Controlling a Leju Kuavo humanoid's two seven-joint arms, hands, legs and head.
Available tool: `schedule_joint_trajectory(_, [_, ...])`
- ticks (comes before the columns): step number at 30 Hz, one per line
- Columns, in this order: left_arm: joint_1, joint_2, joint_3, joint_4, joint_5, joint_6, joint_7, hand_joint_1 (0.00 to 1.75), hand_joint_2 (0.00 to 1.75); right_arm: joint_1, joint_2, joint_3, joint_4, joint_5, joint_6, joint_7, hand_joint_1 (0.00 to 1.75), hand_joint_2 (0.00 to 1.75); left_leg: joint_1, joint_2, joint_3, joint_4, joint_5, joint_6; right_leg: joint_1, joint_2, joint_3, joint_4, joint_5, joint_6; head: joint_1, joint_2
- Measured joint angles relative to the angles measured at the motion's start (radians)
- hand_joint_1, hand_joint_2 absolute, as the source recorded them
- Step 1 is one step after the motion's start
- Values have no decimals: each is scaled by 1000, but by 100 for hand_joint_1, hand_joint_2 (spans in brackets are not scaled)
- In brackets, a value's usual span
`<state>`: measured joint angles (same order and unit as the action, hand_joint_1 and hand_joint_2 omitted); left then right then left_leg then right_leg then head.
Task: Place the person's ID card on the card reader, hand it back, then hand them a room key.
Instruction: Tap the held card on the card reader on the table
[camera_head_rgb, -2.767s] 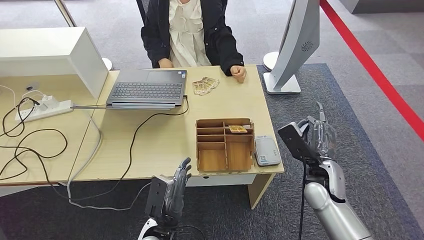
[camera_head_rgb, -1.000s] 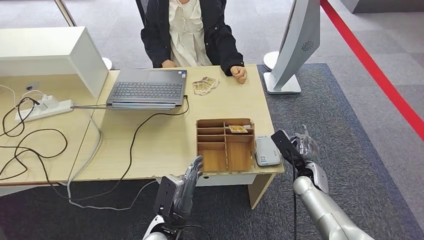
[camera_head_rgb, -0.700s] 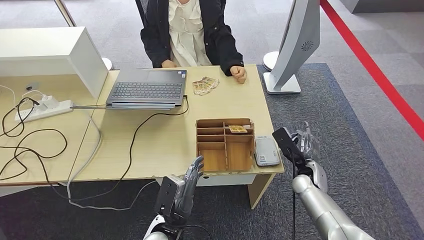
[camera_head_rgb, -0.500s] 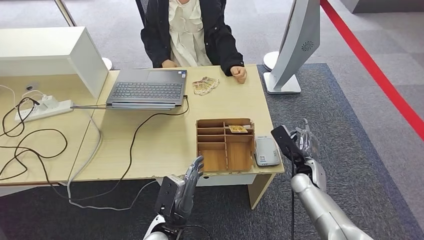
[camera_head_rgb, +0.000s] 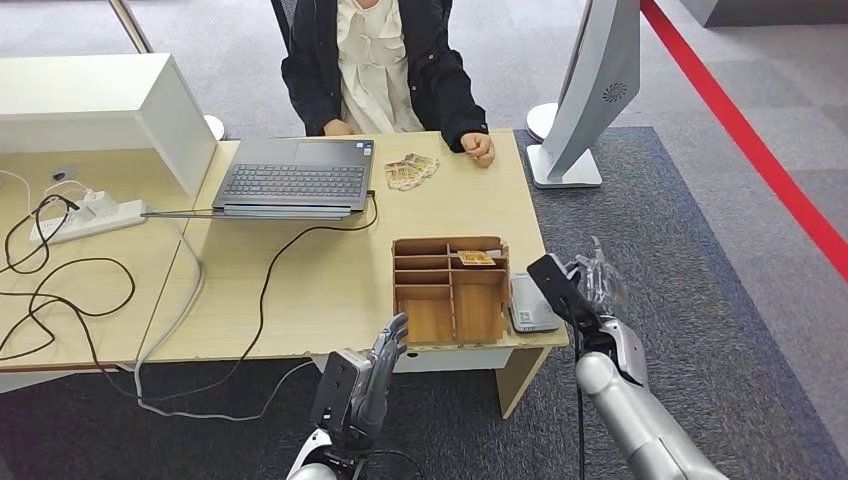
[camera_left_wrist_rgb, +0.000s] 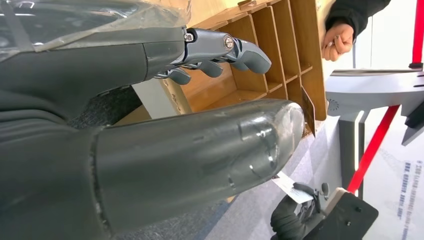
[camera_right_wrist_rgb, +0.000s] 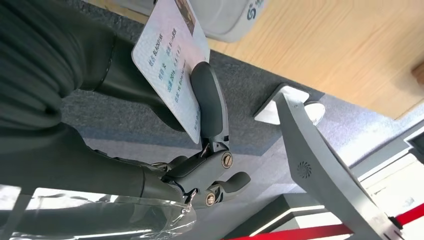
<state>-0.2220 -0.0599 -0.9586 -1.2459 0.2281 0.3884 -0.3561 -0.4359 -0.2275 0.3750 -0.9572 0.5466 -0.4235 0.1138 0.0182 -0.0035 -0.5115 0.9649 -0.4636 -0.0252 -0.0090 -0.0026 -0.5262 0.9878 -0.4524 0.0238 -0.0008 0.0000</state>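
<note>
While the right robot hand (camera_head_rgb: 598, 290) hangs just off the bench's right edge, it pinches the pale rectangular ID card (camera_right_wrist_rgb: 172, 60) between thumb and a finger, the printed face tilted toward the wrist camera. The white, rounded card reader (camera_head_rgb: 531, 301) lies on the light wooden bench (camera_head_rgb: 330, 270) just beside that robot hand, its corner showing right past the card's far end in the right wrist view. Against the reader's other side stands the brown open-topped divider box (camera_head_rgb: 449, 289), with a small yellowish card (camera_head_rgb: 475, 258) in one back compartment. The left robot hand (camera_head_rgb: 370, 372) hovers below the bench's front edge, holding nothing, fingers extended and slightly apart, pointing at the box. Across the bench sits a person in a dark jacket (camera_head_rgb: 385, 65), one fist (camera_head_rgb: 479, 148) resting on the top near a small fan of cards (camera_head_rgb: 410, 170). An open grey laptop (camera_head_rgb: 295, 178) and its black cable (camera_head_rgb: 270, 280) occupy the middle; a white stand (camera_head_rgb: 585, 90) rises from the carpet to the right.
</note>
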Motion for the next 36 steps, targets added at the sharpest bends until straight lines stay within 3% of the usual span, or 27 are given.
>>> schedule_joint_trajectory(17, [0,0,0,0,-11,-4,14,0,0,-15,12,39,62,32,80,12,175,175,0,0,0,0,0,0,0,0,0,0,0,0,0,0])
schedule_joint_trajectory(26, [0,0,0,-2,-20,-7,25,0,0,-31,32,43,163,10,60,-25,175,175,0,0,1,0,0,0,0,0,1,0,0,0,0,0])
schedule_joint_trajectory(36, [0,0,0,-3,-25,0,23,0,0,-66,38,44,168,-15,35,-35,175,175,0,0,1,0,0,0,0,0,1,0,0,0,0,0])
